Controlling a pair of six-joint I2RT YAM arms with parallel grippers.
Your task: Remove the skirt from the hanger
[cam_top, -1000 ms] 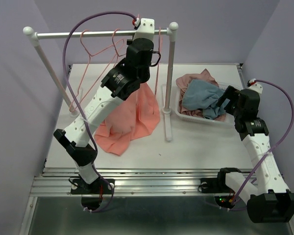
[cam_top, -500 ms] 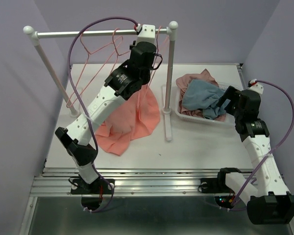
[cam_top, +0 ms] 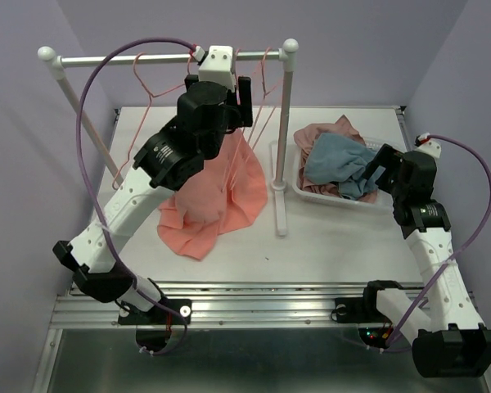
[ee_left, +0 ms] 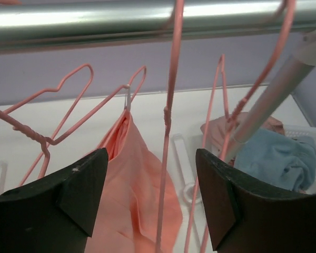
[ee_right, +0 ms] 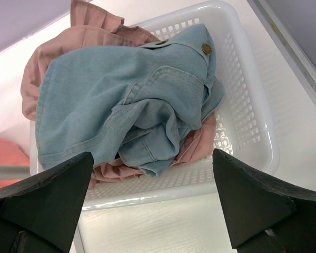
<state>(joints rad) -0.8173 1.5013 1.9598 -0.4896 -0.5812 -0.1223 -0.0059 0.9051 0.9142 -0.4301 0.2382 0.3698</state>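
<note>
The salmon skirt (cam_top: 217, 196) hangs by one corner from a clip on a pink hanger (ee_left: 89, 113) under the rail (cam_top: 147, 58); its lower part lies bunched on the table. In the left wrist view the skirt (ee_left: 131, 184) drops from that clip. My left gripper (cam_top: 247, 97) is up beside the rail, open and holding nothing. A bare pink hanger wire (ee_left: 168, 153) runs through the gap of the left gripper (ee_left: 152, 205), touching neither finger. My right gripper (cam_top: 375, 172) hovers open over the basket's near edge, away from the skirt.
A white basket (cam_top: 299, 190) at the right holds a blue denim garment (ee_right: 121, 100) on a mauve-pink one (ee_right: 89, 23). The right gripper (ee_right: 152, 205) is above the basket rim (ee_right: 163, 192). Several empty pink hangers (cam_top: 159, 90) hang on the rail. The rack's right post (cam_top: 284, 131) stands between skirt and basket.
My left gripper was shut and has opened wide. Its wrist has turned a little and the elbow has swung left. The right arm has not moved.
</note>
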